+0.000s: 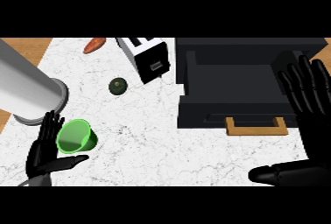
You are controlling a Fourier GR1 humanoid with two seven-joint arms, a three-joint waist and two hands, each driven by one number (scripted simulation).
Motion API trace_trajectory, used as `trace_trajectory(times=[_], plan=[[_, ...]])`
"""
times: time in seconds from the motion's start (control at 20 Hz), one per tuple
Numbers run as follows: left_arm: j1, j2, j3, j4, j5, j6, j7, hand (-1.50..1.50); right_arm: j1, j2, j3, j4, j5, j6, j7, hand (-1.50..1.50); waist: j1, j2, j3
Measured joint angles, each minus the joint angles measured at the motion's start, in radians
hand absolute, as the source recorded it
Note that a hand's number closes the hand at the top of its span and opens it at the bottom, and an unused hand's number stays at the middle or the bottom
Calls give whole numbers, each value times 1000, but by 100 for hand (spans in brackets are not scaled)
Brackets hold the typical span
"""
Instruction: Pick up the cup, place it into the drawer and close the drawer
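Standing upright near the table's (168, 148) left edge, the green cup (76, 136) turns its open mouth upward. The left hand (44, 151) comes in at the lower left corner with its fingers straight and released; the fingers stand just left of the cup's rim and the thumb reaches out below it, so the hand brackets the cup without curling round it. Whether the fingers touch the rim cannot be told. The right hand (304, 100) shows along the right edge, fingers up and spread, relaxed and holding nothing, its thumb low near the lower right corner. Just beside it, the black drawer (229, 87) stands pulled open, its wooden handle (256, 127) facing the table's front edge. A toaster (147, 59) sits near the back edge, with a carrot (95, 44) to its left and a dark avocado (117, 85) in front. A large grey cylinder (29, 94) slants over the left edge, behind the cup.
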Motion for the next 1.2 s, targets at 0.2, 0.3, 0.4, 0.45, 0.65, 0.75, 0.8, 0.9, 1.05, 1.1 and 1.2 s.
trace_trajectory(times=[0.2,0.3,0.4,0.45,0.65,0.75,0.8,0.9,1.05,1.1,1.2], plan=[[-19,10,-12,72,-7,-12,-48,-150,19,12,15,-2,13,1,-16,-150,1,0,0],[-44,18,-15,121,-14,-16,-78,-150,7,9,12,-14,7,-5,8,-150,0,0,0],[-60,27,-14,163,-11,-32,-104,-150,14,14,14,1,11,-1,-12,-150,0,0,-1],[-75,29,-14,204,-17,-32,-127,-150,7,21,21,11,24,-10,-17,-150,-1,0,0],[-93,30,-16,254,-9,-38,-154,-150,23,29,39,-16,37,-15,-8,-150,-1,0,-1],[-102,19,-16,243,7,-39,-137,-150,16,38,53,-10,55,-25,-11,-150,1,0,-1],[-113,34,-10,267,12,-51,-139,-150,15,33,45,-12,44,-20,-6,-150,0,0,-1],[-140,33,-7,313,14,-51,-154,-150,4,23,28,-5,28,-15,-1,-150,-2,1,-1],[-181,41,-4,366,20,-63,-154,-150,-3,23,22,11,24,-13,-6,-150,-3,1,-1],[-174,34,-7,372,21,-68,-163,-150,-3,23,24,9,25,-13,-5,-150,-3,1,-1],[-188,37,-8,392,26,-92,-160,-150,2,20,25,-19,19,-16,17,-150,-5,2,-1]])
